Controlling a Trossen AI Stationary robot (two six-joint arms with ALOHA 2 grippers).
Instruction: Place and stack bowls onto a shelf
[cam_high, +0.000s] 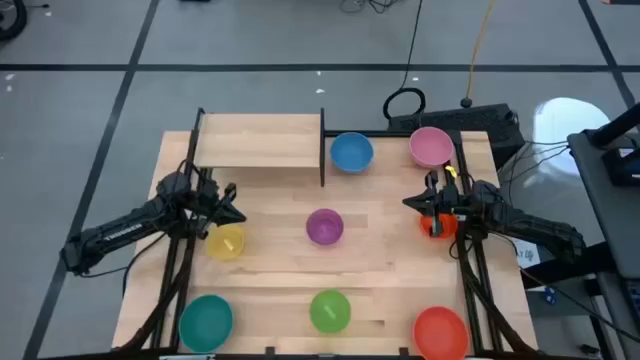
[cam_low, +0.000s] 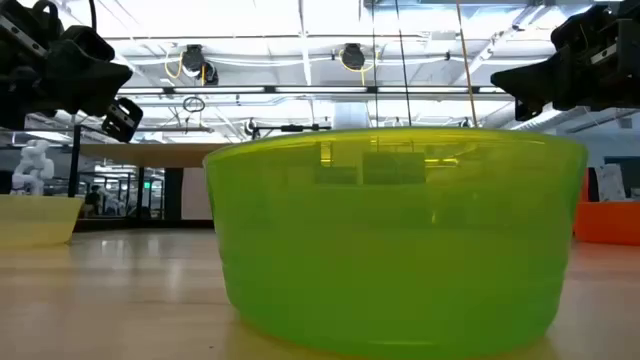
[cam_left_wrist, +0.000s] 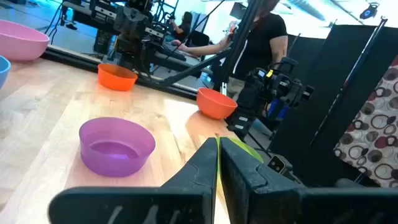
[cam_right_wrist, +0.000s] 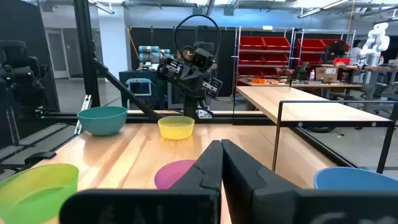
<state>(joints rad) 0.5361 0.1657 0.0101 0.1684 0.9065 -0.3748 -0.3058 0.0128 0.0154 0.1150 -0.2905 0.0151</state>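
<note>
- So, left gripper (cam_high: 234, 213) is hovering right over the yellow bowl (cam_high: 227, 242), which sits just off the shelf's near edge. Its wrist view shows the fingers pressed together, nothing between them.
- Right gripper (cam_high: 412, 203) is over on the far side of the table from the shelf (cam_high: 258, 141), above the orange bowl (cam_high: 441, 224). Its fingers are closed too, and empty.
- Using the shelf as the landmark: blue bowl (cam_high: 351, 152) sits just beside its right post, on the tabletop, not on the planks.
- Pink bowl (cam_high: 431, 146) is further along that same back row, past the blue one.
- Purple bowl (cam_high: 324, 227) is out in front of the shelf's right end, roughly mid-table.
- Teal bowl (cam_high: 206, 321), green bowl (cam_high: 330, 310) and red bowl (cam_high: 440, 331) line the table edge well away from the shelf.
- Progress check: shelf planks are bare and no bowl is nested in another, so basically zero done.
- My guess is yellow and orange go first, since that's what the arms are parked above. All eight bowls remain to be placed and stacked.
</note>
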